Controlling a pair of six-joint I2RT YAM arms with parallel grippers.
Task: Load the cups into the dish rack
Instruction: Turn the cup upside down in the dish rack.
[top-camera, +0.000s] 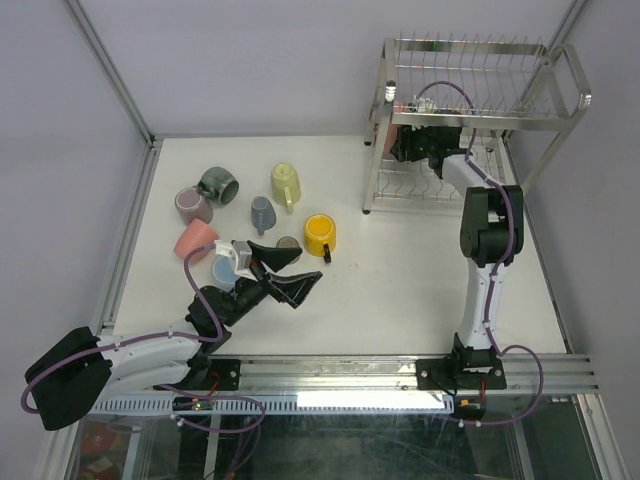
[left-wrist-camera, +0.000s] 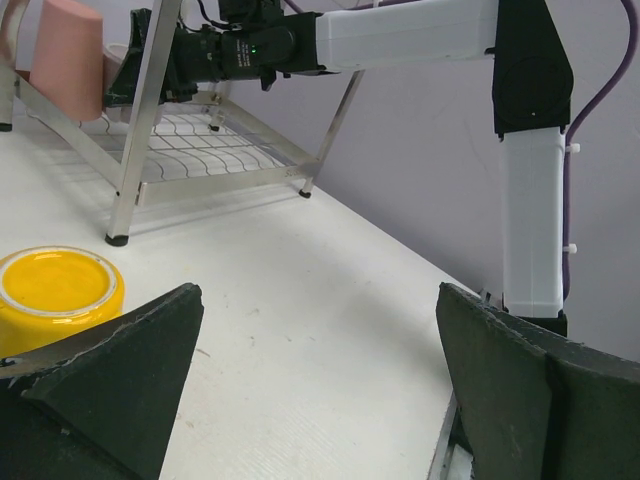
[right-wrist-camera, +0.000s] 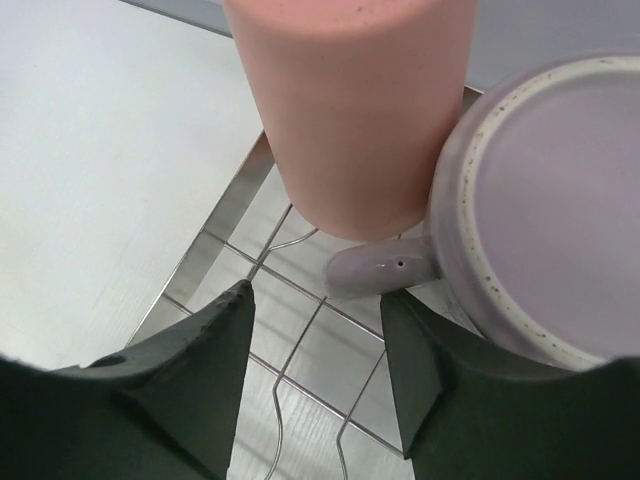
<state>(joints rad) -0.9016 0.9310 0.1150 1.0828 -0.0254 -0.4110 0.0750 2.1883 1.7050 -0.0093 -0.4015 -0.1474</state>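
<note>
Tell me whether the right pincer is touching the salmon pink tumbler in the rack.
Apart. The right wrist view shows bare dish rack between the right pincer and the salmon pink tumbler.

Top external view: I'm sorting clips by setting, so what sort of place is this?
Probably a robot test cell, not a kitchen: a white table walled by plain grey panels on aluminium posts, two arms bolted to a metal rail, and a shiny chrome wire dish rack as a prop.
</note>
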